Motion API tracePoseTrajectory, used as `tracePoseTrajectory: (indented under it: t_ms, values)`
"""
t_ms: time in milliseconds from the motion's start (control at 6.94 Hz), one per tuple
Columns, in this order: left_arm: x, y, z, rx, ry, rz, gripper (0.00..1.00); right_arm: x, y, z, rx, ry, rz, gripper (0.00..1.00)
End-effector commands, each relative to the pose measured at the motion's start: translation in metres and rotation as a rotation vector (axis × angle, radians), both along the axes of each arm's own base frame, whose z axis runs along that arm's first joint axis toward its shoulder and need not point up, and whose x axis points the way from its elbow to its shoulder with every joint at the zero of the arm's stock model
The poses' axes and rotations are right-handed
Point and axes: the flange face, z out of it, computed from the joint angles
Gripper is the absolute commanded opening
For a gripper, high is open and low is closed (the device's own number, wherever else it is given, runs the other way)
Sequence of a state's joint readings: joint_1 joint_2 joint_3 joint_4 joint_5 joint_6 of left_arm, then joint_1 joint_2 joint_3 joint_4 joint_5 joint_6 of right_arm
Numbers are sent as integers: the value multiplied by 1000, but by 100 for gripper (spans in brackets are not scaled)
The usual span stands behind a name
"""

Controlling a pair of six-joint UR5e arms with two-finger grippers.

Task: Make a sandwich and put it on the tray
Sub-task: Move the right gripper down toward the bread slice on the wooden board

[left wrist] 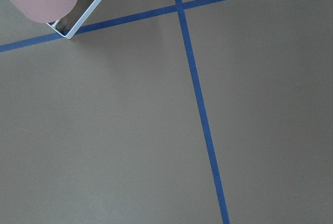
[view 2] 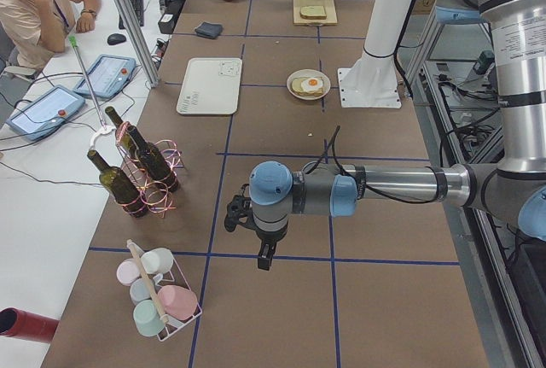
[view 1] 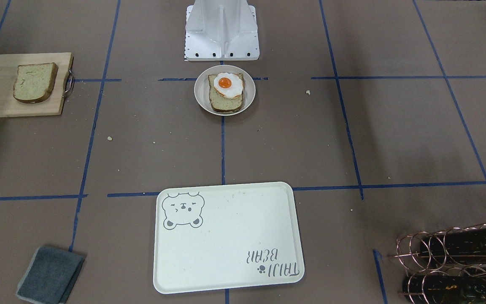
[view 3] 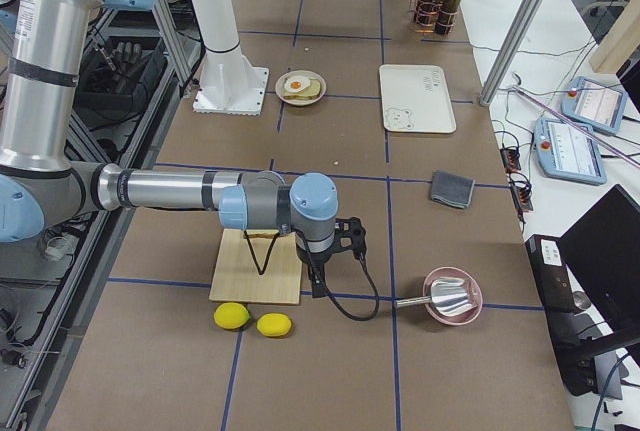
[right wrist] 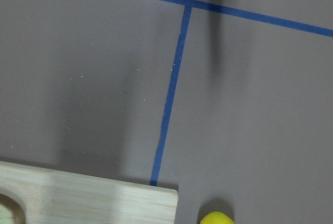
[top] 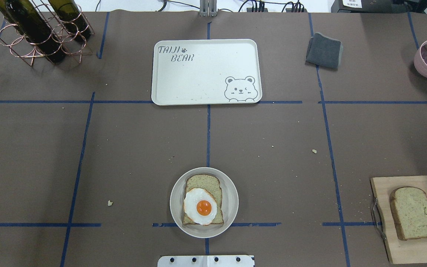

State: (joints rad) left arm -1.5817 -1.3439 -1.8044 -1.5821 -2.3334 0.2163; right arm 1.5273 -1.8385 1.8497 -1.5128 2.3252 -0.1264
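Sandwich half-built. A square greenish-tan bread slice with brown crust (top: 203,182) is lying on the round beige plate (top: 232,203), just in front of the robot base. The white fried egg with orange yolk (top: 200,206) is sitting on it, off-centre toward the base. The second greenish-tan bread slice (top: 414,213) is lying apart on the light wooden cutting board with metal ring handle (top: 417,254), far on the robot's right, so the top layer is not yet on. The large cream-white rectangular tray with bear drawing (top: 198,74) is waiting across the table from the plate, with none of the sandwich on it.

The left gripper (view 2: 265,255) is hanging over brown table near the copper wire bottle rack (view 2: 149,189), well away from the food. The right gripper (view 3: 318,279) is hovering just beside the cutting board. It is probably placed there because it is nearest the loose slice. Both are showing only in side views, so I cannot tell how either's jaws are standing.

Likely next: second slice onto the egg, then the plate to the tray.
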Motion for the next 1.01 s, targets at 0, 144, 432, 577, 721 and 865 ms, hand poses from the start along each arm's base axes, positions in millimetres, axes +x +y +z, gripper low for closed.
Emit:
tracePoseTrajectory:
  t_ms: [0,144,432,577,721,865]
  values:
    - [0,-2,-8,37,1,0,100,-29,-6,-19,101,-117,-63,100]
    - [1,-3,-12,48,8,1,100,-37,-2,-23,77,-194,-67,99]
    - [2,-4,-17,77,34,2,100,-74,39,-20,74,-233,-66,100]
    - [2,-4,-17,77,34,2,100,-101,69,-24,3,-270,26,97]
    - [2,-4,-17,79,34,2,100,-122,96,-25,-44,-295,101,89]
    - [3,-5,-19,99,35,3,100,-151,105,-27,-90,-323,144,84]
